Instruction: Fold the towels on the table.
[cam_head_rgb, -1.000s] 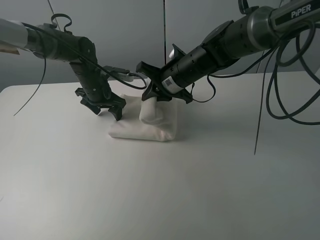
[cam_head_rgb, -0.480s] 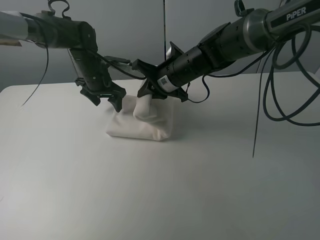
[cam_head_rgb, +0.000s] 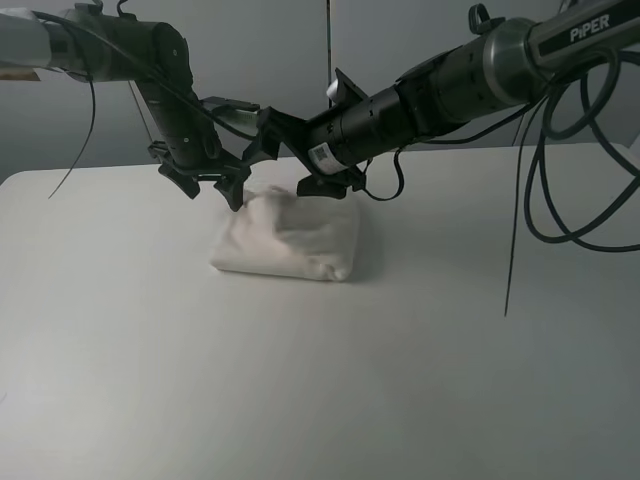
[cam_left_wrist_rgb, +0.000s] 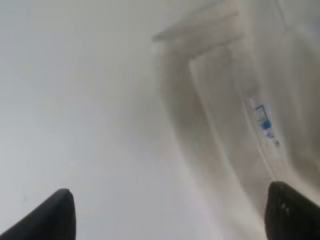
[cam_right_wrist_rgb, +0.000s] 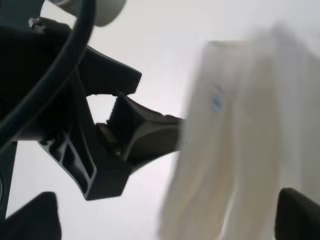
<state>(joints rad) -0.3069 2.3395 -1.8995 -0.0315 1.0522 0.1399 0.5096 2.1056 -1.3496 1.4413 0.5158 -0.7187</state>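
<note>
Folded white towel (cam_head_rgb: 288, 245) lies on white table (cam_head_rgb: 300, 390).

Robot lab: white table (cam_head_rgb: 300, 400), grey wall (cam_head_rgb: 260, 50)

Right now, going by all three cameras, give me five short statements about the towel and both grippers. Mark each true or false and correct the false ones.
1. The towel lies as a folded bundle on the table. True.
2. The right gripper pinches a raised fold of the towel. False: its jaws stand wide apart and hold nothing.
3. The left gripper is open and empty. True.
4. A second towel lies spread along the table's near edge. False: only one towel is in view.
5. A small blue-printed label shows on the towel in the left wrist view. True.
</note>
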